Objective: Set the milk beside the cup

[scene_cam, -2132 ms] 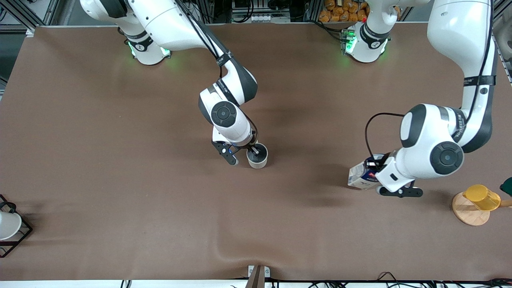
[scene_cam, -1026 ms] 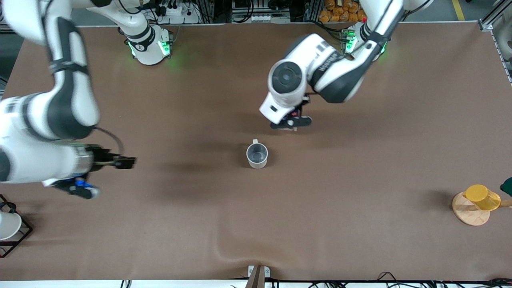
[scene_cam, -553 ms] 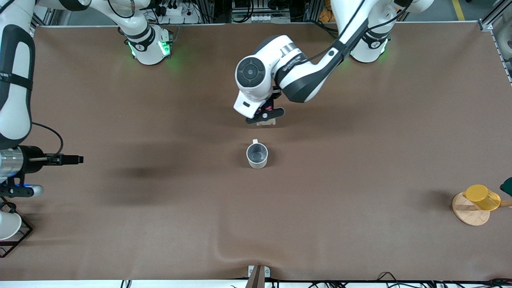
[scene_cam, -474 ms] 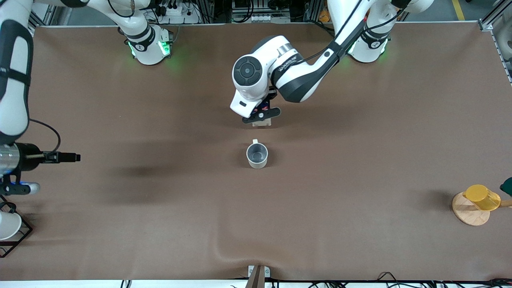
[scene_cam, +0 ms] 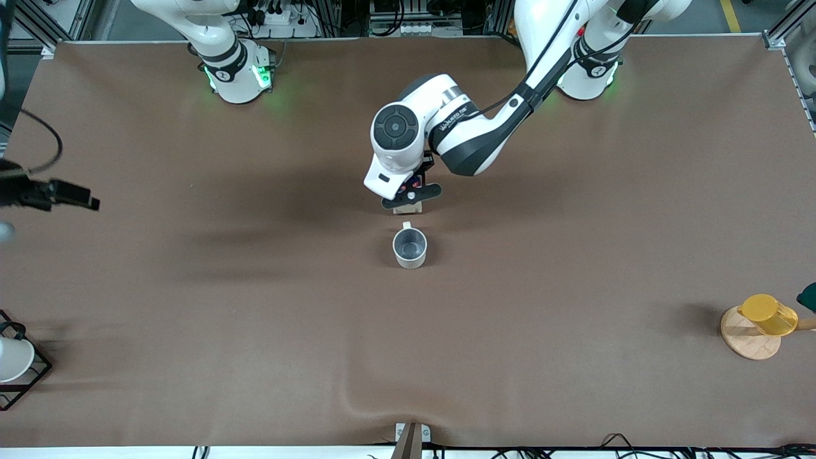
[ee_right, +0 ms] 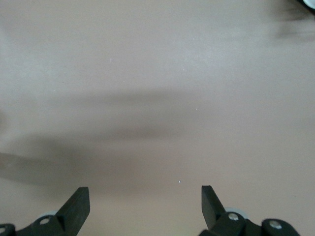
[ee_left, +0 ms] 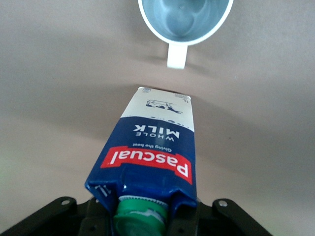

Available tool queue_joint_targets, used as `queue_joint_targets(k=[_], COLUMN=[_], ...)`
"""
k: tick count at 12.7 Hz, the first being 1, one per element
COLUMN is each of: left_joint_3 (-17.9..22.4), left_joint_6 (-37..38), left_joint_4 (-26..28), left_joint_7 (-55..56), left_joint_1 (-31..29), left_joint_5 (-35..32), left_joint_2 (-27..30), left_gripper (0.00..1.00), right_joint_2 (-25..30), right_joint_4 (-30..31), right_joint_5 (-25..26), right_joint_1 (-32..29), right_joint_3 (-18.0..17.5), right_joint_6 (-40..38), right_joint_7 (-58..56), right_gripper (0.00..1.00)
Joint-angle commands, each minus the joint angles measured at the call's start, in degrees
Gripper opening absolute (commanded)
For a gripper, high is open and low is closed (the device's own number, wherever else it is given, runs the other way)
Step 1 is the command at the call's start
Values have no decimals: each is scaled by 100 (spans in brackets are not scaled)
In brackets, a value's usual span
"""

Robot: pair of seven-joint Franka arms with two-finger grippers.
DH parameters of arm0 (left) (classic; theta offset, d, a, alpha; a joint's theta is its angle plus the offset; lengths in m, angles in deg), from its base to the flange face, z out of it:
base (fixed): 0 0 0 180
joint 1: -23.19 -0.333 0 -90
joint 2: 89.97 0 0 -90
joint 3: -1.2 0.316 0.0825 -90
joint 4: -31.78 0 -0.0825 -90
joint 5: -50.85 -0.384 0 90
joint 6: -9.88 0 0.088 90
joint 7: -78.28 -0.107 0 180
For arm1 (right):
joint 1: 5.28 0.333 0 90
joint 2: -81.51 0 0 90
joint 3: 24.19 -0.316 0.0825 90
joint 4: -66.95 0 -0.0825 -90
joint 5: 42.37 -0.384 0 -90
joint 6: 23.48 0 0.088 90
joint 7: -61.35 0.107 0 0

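The cup (scene_cam: 409, 247), beige-white with a grey inside, stands upright mid-table with its handle turned toward the robots' bases. It also shows in the left wrist view (ee_left: 184, 22). My left gripper (scene_cam: 408, 196) is shut on the top of the milk (scene_cam: 407, 208), a blue and white carton with red lettering and a green cap (ee_left: 152, 157). It holds the carton low over the table just beside the cup's handle. I cannot tell whether the carton touches the table. My right gripper (ee_right: 142, 201) is open and empty over bare table at the right arm's end.
A yellow cup (scene_cam: 768, 314) hangs on a round wooden stand (scene_cam: 746, 338) at the left arm's end. A white cup in a black wire frame (scene_cam: 13, 360) stands at the right arm's end. The cloth has a ripple (scene_cam: 357, 401) near the front edge.
The left arm carried the milk from its end of the table to beside the cup. The right gripper let go of the cup and swung away to its end.
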Motion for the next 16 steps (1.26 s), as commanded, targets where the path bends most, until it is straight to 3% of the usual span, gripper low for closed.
queue_joint_targets(k=[1,3,6,11,16], left_joint_3=[99,100,108,302,302], left_joint_6=[28,19,28,-60,-253], left_joint_4=[-163,-154,-154,-154,-163], left_joint_7=[-63,-247,-565,-583,-574], left_joint_1=[55,55,37,46,46], left_joint_5=[-21,-153,-162,-189,-189], left_joint_2=[-46,-46,-90,-125,-169], left_gripper=[0,0,0,0,0], right_joint_2=[480,533,489,463,481], right_joint_4=[426,417,164,-223,-224], right_joint_5=[156,182,735,675,596], right_joint_1=[-77,-148,79,133,124], right_joint_3=[-60,-60,-104,-104,-104], right_joint_6=[366,384,464,411,288], right_joint_7=[-202,-300,-221,-212,-274], right_gripper=[100,100,100,100,100])
